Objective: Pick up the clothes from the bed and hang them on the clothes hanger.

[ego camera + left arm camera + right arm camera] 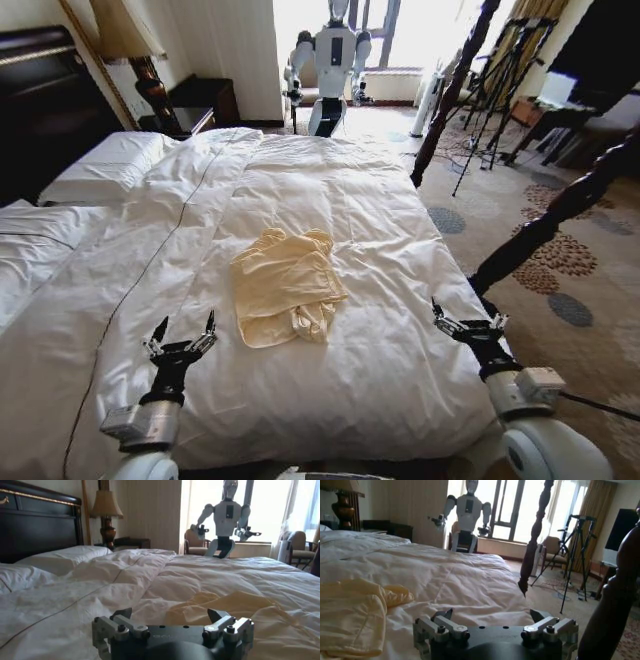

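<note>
Head view: the clothes (285,287), 1 pale yellow garment, are lying crumpled on the white duvet (330,200) of the bed (60,390), roughly mid-width and toward the foot end. Nothing is touching the garment.

Left gripper (183,332) is hovering low over the duvet near the robot's side of the bed, just to the left of the clothes and apart from them. Its 2 fingers are standing spread, with nothing between them. In the left wrist view the left gripper (170,615) is pointing across the bed, with the clothes (235,605) lying just ahead of it on the duvet.

Right gripper (468,318) is sitting at the bed's right edge, farther from the garment than the left one. Fingers are also spread wide and empty. In the right wrist view the right gripper (492,615) is facing along the duvet, with the clothes (355,611) off to one side and a dark bedpost (535,536) standing beyond.

2 white pillows (105,165) are resting at the dark headboard (40,95). A second humanoid robot (330,60) is standing by the window on the far side of the bed. Black tripods (500,80) are standing on the patterned carpet to the right.
</note>
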You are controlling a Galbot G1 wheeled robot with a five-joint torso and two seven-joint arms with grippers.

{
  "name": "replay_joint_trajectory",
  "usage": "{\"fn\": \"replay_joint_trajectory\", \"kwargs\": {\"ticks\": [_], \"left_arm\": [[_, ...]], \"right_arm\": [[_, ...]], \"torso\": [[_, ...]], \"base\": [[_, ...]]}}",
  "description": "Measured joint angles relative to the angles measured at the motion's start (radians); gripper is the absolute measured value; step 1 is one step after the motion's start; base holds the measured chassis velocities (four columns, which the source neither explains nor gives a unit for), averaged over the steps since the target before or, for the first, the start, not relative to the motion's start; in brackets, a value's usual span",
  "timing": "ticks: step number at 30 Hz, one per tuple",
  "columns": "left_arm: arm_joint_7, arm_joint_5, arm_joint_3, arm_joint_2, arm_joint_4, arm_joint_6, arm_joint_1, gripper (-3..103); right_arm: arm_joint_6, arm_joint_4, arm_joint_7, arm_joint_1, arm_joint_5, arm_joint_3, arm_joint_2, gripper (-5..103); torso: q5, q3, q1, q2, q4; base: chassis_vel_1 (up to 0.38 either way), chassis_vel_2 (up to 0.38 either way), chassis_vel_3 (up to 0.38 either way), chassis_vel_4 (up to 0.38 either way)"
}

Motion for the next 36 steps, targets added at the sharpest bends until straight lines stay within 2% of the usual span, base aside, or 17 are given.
{"fn": "replay_joint_trajectory", "kwargs": {"ticks": [4,9,13,17,21,26,28,29,32,34,36], "left_arm": [[-0.001,0.001,0.028,0.003,0.027,0.019,-0.015,100],[-0.016,0.002,0.082,0.018,0.048,0.074,-0.033,100],[-0.029,0.053,0.116,0.016,0.085,0.063,-0.054,100],[-0.030,0.059,0.114,0.016,0.078,0.054,-0.058,100],[-0.027,0.028,0.079,0.021,0.046,0.056,-0.049,100],[-0.019,-0.078,0.022,0.031,-0.044,0.086,-0.040,100],[-0.018,-0.089,0.019,0.032,-0.057,0.091,-0.040,100],[-0.017,-0.111,0.018,0.032,-0.086,0.115,-0.039,100],[-0.015,-0.101,0.026,0.034,-0.098,0.131,-0.043,100],[-0.008,-0.044,0.038,0.034,-0.077,0.125,-0.053,100],[-0.006,-0.029,0.042,0.034,-0.066,0.122,-0.055,100]], "right_arm": [[-0.006,-0.004,0.007,0.016,-0.003,-0.012,-0.004,100],[-0.033,-0.005,0.044,0.046,-0.005,-0.049,-0.013,100],[-0.045,-0.006,0.062,0.062,-0.008,-0.076,-0.012,100],[-0.046,-0.005,0.063,0.065,-0.008,-0.082,-0.012,100],[-0.044,0.005,0.063,0.060,-0.015,-0.088,-0.002,100],[-0.051,0.058,0.046,0.037,-0.007,-0.058,-0.004,100],[-0.053,0.065,0.043,0.036,-0.003,-0.050,-0.007,100],[-0.058,0.077,0.036,0.033,0.004,-0.036,-0.012,100],[-0.061,0.081,0.030,0.033,0.008,-0.028,-0.018,100],[-0.062,0.080,0.028,0.035,0.009,-0.029,-0.019,100],[-0.062,0.079,0.028,0.035,0.009,-0.031,-0.019,100]], "torso": [[-0.0001,0.000,0.000,0.000,0.0000],[0.0001,0.000,0.000,0.000,0.0001],[-0.0002,0.000,0.000,0.000,0.0000],[-0.0003,0.000,0.000,0.000,0.0000],[0.0000,0.000,0.000,0.000,0.0001],[0.0000,0.000,0.000,0.000,0.0000],[-0.0001,0.000,0.000,0.000,0.0000],[0.0000,0.000,0.000,0.000,0.0000],[0.0001,0.000,0.000,0.000,0.0000],[0.0001,0.000,0.000,0.000,0.0000],[-0.0001,0.000,0.000,0.000,0.0000]], "base": [[0.000,0.000,0.000,0.000],[0.000,0.000,0.000,0.000],[0.000,0.000,0.000,0.000],[0.000,0.000,0.000,0.000],[0.000,0.000,0.000,0.000],[0.000,0.000,0.000,0.000],[0.000,0.000,0.000,0.000],[0.000,0.000,0.000,0.000],[0.000,0.000,0.000,0.000],[0.000,0.000,0.000,0.000],[0.000,0.000,0.000,0.000]]}}
